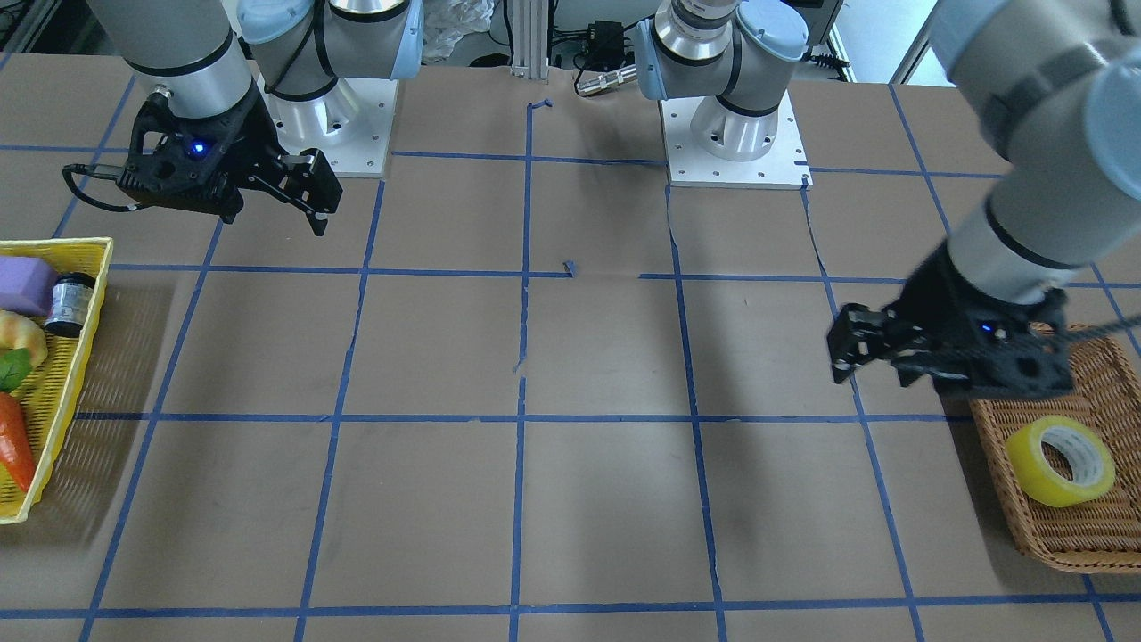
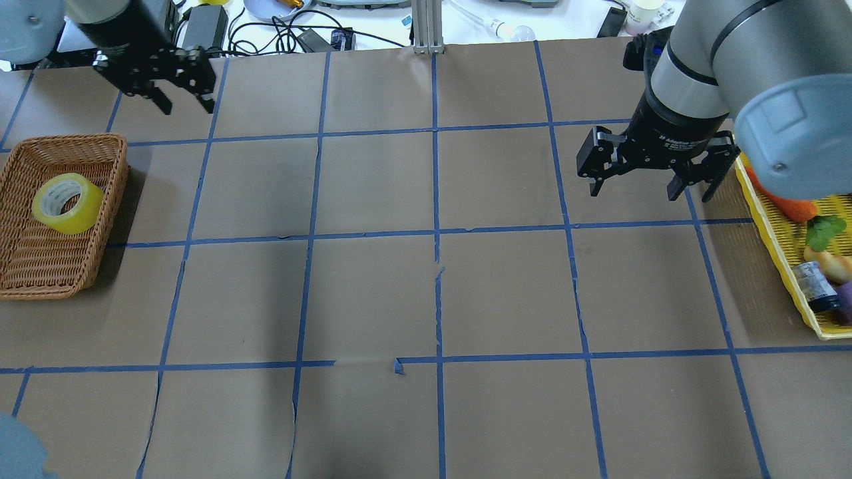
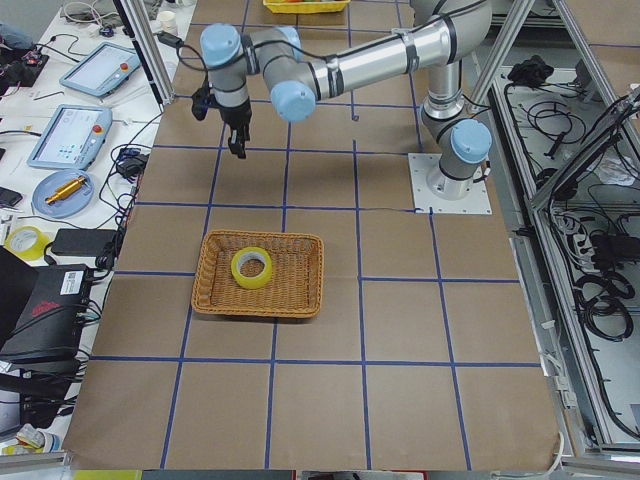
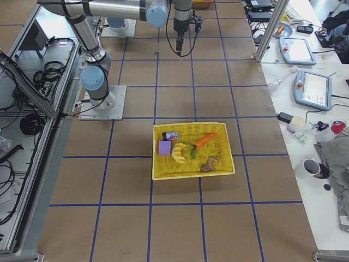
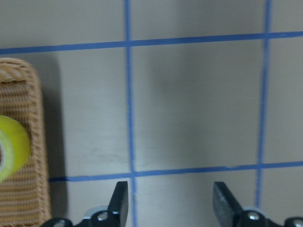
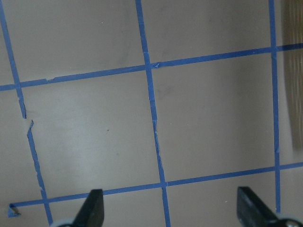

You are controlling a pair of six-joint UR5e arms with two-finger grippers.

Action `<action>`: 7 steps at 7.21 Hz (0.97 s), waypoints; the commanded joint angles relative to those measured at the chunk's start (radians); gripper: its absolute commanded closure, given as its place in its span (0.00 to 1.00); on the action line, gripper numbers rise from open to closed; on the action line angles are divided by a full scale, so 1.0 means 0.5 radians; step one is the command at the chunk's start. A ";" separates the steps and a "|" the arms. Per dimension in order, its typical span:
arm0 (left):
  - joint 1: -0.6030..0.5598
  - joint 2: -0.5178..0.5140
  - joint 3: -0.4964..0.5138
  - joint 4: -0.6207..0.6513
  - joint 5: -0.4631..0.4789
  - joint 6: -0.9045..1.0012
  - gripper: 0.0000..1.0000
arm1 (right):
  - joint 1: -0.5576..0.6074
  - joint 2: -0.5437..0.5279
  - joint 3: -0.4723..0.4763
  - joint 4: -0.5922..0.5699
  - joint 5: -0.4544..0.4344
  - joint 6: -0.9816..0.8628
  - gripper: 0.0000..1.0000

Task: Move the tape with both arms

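The yellow tape roll [image 2: 68,203] with a white core lies in a brown wicker basket [image 2: 40,273] at the table's left end; it also shows in the front view [image 1: 1061,461], the left side view [image 3: 252,268] and at the left wrist view's edge [image 5: 12,149]. My left gripper [image 2: 185,105] is open and empty, held above the table beyond the basket's far corner, apart from the tape; the left wrist view [image 5: 171,203] shows only bare paper between its jaws. My right gripper [image 2: 649,191] is wide open and empty over the right half, also in the right wrist view [image 6: 173,208].
A yellow plastic basket [image 2: 772,226] with a toy carrot, a bottle and other items stands at the right edge, close beside my right gripper. Blue tape lines grid the brown paper table. Cables and devices lie beyond the far edge.
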State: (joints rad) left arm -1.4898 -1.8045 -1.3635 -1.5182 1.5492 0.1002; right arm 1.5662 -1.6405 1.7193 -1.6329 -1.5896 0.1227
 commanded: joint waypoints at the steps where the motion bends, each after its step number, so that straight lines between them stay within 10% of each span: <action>1: -0.358 0.273 -0.208 -0.023 -0.003 -0.414 0.14 | 0.000 0.004 -0.018 -0.014 0.016 -0.009 0.00; 7: -0.184 0.532 -0.323 -0.145 0.218 -0.372 0.00 | 0.000 -0.002 -0.003 -0.008 0.022 -0.006 0.00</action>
State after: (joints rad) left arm -1.6131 -1.5487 -1.5218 -1.5894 1.6532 -0.0913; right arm 1.5662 -1.6412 1.7163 -1.6382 -1.5784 0.1184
